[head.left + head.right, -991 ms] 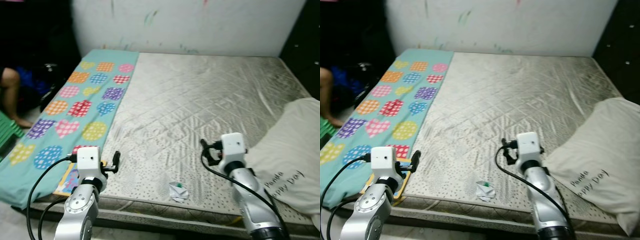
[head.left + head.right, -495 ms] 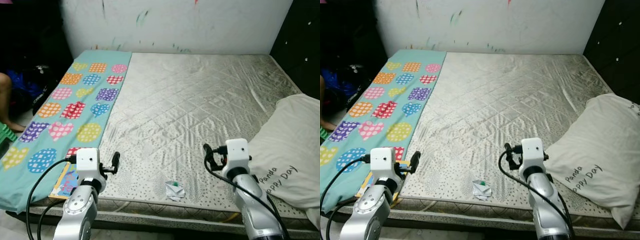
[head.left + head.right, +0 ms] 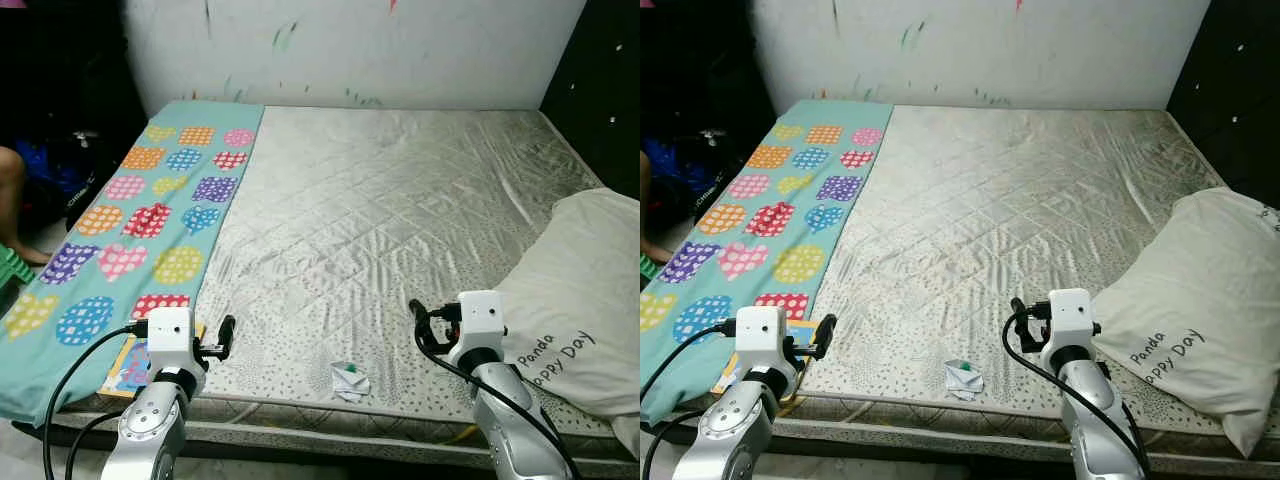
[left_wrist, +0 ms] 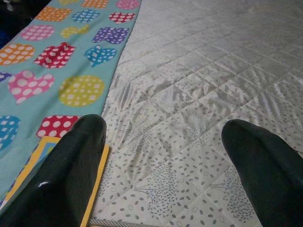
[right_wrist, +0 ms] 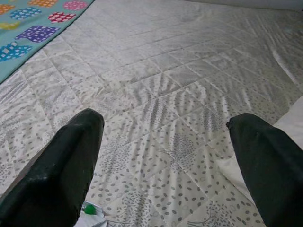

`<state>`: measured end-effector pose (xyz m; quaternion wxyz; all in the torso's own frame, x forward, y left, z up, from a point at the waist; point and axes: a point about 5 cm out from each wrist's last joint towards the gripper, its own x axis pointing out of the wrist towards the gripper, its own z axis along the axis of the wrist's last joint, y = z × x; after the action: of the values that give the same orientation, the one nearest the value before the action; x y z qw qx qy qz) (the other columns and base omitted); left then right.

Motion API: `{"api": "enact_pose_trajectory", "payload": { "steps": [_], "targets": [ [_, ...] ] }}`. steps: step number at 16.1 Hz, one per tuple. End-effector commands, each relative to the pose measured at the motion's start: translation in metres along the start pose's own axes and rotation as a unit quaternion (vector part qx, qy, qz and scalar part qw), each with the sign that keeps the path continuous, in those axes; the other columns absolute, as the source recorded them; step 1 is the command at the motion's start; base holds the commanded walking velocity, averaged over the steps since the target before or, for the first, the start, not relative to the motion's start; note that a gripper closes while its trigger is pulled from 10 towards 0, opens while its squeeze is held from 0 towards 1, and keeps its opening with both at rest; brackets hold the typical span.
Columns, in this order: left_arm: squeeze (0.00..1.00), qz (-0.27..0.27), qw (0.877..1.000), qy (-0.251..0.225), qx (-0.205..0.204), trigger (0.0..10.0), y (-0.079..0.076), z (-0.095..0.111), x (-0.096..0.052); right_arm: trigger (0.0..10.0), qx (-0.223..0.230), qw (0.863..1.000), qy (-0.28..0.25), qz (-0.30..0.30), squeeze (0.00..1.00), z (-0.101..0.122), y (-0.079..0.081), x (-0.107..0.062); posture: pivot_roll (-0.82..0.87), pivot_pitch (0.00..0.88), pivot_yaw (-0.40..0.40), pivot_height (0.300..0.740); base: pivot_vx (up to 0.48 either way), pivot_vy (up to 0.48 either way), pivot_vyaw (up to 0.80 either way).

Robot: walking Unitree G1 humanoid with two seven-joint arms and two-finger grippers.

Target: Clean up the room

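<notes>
A small crumpled white and green wrapper [image 3: 351,380] lies on the silver quilted mattress [image 3: 400,200] near its front edge, between my two arms. My left gripper [image 3: 226,335] hovers open over the front left of the mattress, beside a yellow-edged picture book [image 3: 128,362] that is lying partly on the teal heart-print blanket [image 3: 130,215]. My right gripper [image 3: 417,320] hovers open just right of the wrapper, close to the white pillow [image 3: 575,300]. Nothing is between either pair of fingers. In the right wrist view the wrapper [image 5: 90,210] shows by one finger.
A person's leg [image 3: 12,200] and a green object [image 3: 10,268] are on the floor at the far left. The paint-marked white wall [image 3: 350,50] runs behind the bed. Dark furniture [image 3: 610,90] stands at the right.
The whole view shifted a second ago, so the camera moved. Since then both arms have dropped slightly, and the grippers remain open.
</notes>
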<state>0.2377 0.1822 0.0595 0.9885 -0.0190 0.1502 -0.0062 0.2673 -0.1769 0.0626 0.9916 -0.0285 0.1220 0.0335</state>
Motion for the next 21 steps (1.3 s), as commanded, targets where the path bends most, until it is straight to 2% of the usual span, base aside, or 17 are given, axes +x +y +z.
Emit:
{"api": "enact_pose_trajectory", "payload": {
  "steps": [1,15,21],
  "targets": [
    [0.00,0.001,1.000,0.001,0.005,10.0,0.0046,0.0004,-0.0021,10.0,0.001,1.000,-0.007,0.009,0.00,0.0034,0.0029,-0.0013,-0.09,0.000,0.010,0.740,0.000,0.000,0.00],
    [0.00,-0.001,1.000,0.003,0.003,10.0,0.0018,-0.0005,-0.0017,10.0,0.000,1.000,-0.013,0.018,0.00,0.0069,0.0034,-0.0034,-0.10,0.000,0.005,0.740,0.000,0.000,0.00],
    [0.00,0.000,1.000,0.002,0.003,10.0,0.0017,-0.0002,-0.0008,10.0,0.001,1.000,-0.016,0.023,0.00,0.0088,0.0048,-0.0026,-0.10,0.000,0.003,0.665,0.000,0.000,0.00]
  ]
}}
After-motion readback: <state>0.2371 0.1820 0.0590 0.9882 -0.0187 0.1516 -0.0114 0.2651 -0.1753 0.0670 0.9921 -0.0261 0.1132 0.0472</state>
